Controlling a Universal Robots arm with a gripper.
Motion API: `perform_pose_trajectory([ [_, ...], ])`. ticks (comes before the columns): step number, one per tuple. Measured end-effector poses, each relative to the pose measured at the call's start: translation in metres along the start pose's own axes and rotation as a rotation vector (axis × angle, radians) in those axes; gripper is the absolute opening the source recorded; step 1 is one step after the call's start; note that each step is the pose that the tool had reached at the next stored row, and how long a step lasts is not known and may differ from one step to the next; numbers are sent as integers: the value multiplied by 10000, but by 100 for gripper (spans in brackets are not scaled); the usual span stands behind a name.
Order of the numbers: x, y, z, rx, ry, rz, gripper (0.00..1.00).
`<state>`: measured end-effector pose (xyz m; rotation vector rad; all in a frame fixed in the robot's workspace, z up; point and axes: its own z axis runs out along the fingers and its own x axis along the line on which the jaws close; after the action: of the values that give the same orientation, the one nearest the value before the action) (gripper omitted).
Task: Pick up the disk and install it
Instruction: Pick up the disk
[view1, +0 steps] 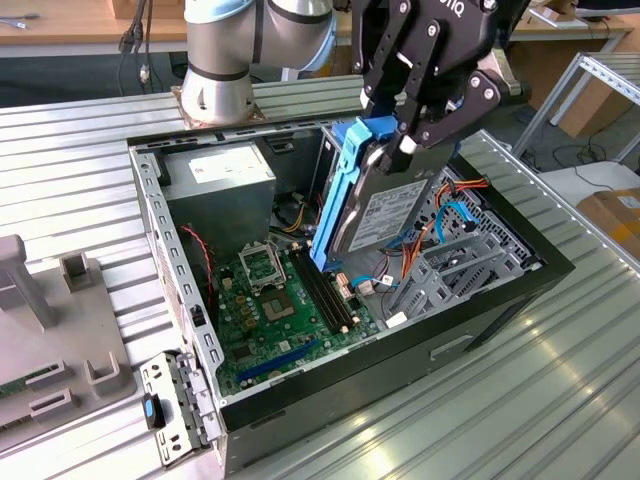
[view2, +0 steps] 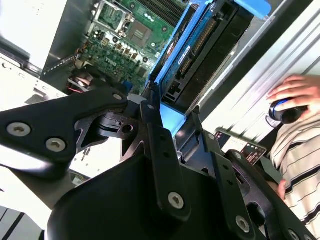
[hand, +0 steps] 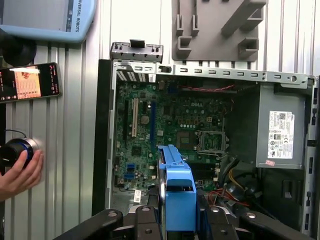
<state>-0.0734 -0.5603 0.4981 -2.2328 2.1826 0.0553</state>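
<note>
The disk is a silver-grey drive with a white label in a bright blue carrier. It hangs on edge, tilted, over the middle of the open computer case. My gripper is shut on its upper end, one black finger on each flat side. In the second wrist view the disk points away from the gripper toward the green motherboard. In the first wrist view the blue carrier of the disk stands between the fingers of the gripper, above the motherboard.
Inside the case are the grey power supply, a grey drive cage with orange and blue cables, and the motherboard. A grey fixture and a loose metal bracket lie beside the case. A person's hand rests on a knob near a phone.
</note>
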Motion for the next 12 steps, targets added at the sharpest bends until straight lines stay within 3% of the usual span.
perform_pose_trajectory([
  [3, 29, 2, -1, 1, -1, 2, 36],
  [12, 36, -238, -4, 0, 0, 0, 36],
])
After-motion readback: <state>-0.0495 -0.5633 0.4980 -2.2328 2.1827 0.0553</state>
